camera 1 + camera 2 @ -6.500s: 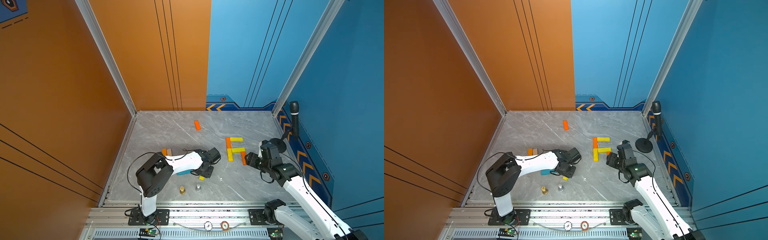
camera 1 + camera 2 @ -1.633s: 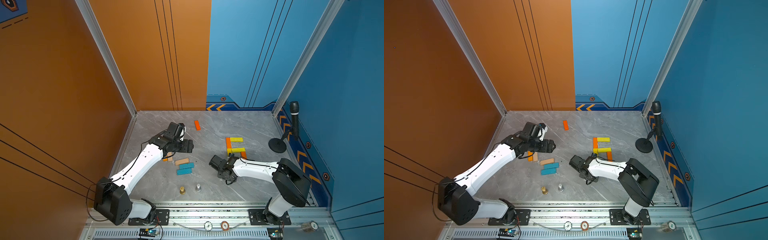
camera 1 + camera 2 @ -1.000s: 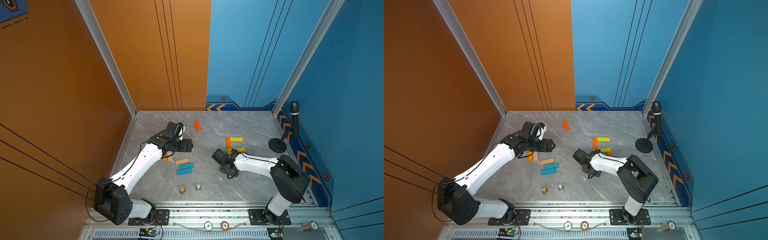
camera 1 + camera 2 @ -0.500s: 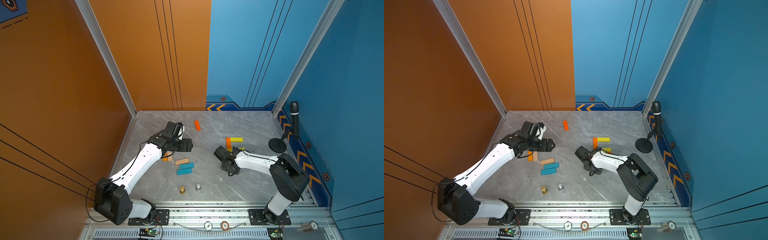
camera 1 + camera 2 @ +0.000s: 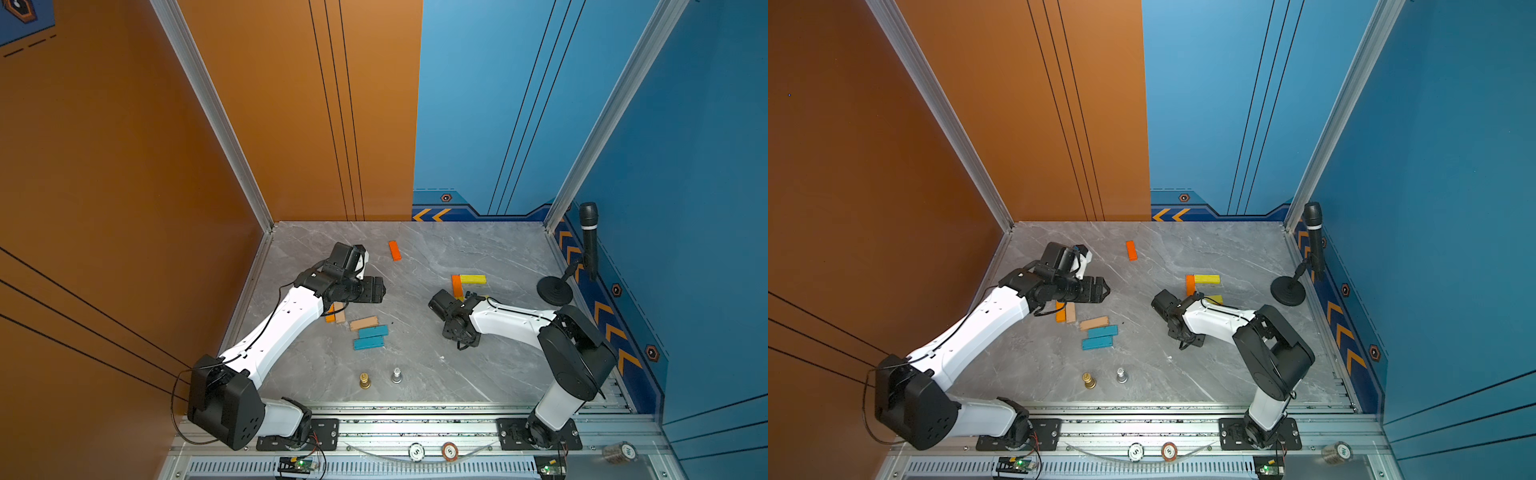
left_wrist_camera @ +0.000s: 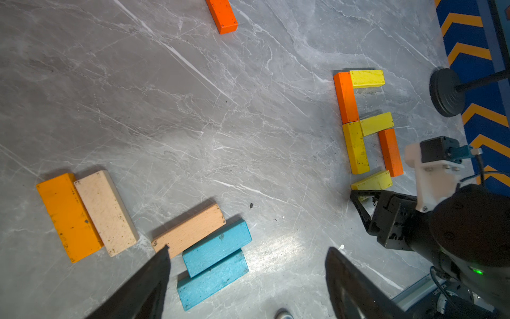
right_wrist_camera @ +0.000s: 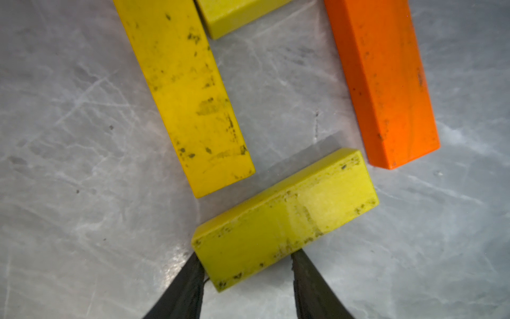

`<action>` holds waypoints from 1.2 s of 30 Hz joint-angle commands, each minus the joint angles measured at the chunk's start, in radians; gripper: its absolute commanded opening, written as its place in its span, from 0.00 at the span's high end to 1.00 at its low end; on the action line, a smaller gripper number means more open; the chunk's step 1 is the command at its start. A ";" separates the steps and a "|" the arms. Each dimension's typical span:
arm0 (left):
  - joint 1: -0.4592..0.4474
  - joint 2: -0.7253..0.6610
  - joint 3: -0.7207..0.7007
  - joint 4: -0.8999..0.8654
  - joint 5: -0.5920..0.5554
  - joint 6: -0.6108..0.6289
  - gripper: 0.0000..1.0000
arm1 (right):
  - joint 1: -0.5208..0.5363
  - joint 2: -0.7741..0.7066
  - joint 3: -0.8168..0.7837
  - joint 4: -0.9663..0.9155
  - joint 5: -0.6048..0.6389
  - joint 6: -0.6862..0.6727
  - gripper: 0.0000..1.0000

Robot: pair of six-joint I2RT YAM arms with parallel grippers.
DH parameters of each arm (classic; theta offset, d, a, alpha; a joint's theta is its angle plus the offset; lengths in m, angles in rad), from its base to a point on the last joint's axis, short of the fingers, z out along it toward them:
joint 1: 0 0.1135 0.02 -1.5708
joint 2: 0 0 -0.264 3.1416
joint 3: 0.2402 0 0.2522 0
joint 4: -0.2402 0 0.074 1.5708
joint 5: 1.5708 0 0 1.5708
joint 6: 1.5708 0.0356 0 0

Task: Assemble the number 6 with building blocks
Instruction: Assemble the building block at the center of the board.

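Grey marble counter, orange and blue walls behind. Yellow block with one end between part-open right gripper fingers, tilted across open bottom of unfinished 6, at about 4 o'clock on counter. Step: closing bottom stroke. Next, likely: square block against yellow upright and orange upright. Left gripper fingers wide, empty, above teal blocks.

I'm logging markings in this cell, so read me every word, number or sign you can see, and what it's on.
"5": on the white chip on the front rail.
"5": on the orange chip beside it.
Third chip, further along: number too blurred to read.
Lettering in the left wrist view: too blurred to read.
Building blocks: no text.
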 commanded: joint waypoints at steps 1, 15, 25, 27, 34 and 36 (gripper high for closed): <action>0.008 -0.009 -0.020 0.013 0.023 -0.012 0.12 | -0.007 0.019 0.016 -0.018 0.023 -0.022 0.48; 0.010 -0.011 -0.021 0.015 0.024 -0.012 0.12 | -0.006 0.017 0.014 -0.015 0.028 -0.034 0.49; 0.009 -0.011 -0.021 0.015 0.026 -0.012 0.12 | -0.039 0.015 0.012 -0.015 0.029 -0.037 0.49; 0.009 -0.013 -0.021 0.015 0.027 -0.012 0.12 | -0.041 0.014 0.011 -0.015 0.031 -0.040 0.49; 0.011 -0.015 -0.022 0.016 0.029 -0.012 0.12 | -0.044 0.011 0.012 -0.015 0.029 -0.043 0.49; 0.012 -0.015 -0.022 0.017 0.029 -0.012 0.12 | -0.044 0.013 0.015 -0.013 0.025 -0.044 0.49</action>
